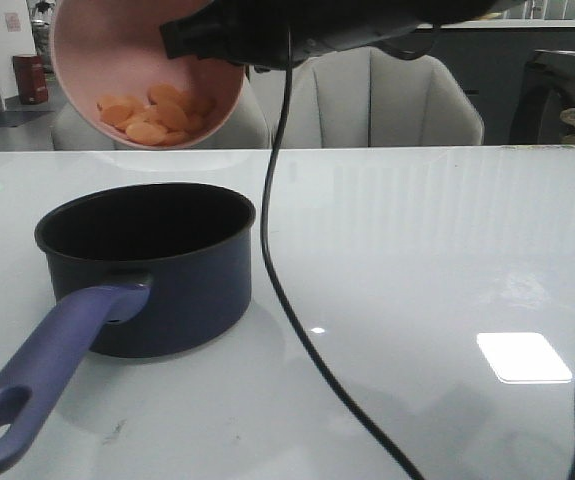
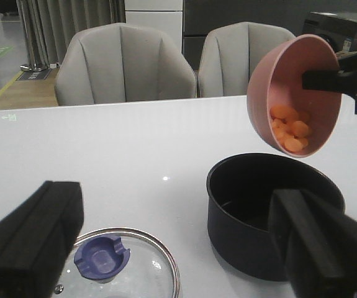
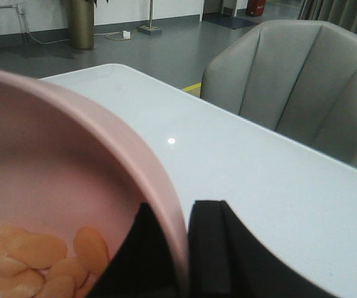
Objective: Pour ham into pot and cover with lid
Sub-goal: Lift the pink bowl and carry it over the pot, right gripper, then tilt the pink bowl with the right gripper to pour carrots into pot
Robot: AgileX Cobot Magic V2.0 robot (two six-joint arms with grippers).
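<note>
White glossy table [image 1: 417, 260]: pot [image 1: 157, 280] & lid [image 2: 125, 267] on it, apart.

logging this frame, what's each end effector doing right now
left end effector: open, holding nothing
right end effector: shut on the rim of the pink bowl

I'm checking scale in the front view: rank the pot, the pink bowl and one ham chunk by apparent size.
1. pot, handle included
2. bowl, smaller here, though it is raised and cropped by the frame, so true size is unsure
3. ham chunk, far smallest

Lid [image 2: 125, 264] cut off by the left wrist view's edge, its lettering perhaps hidden
</note>
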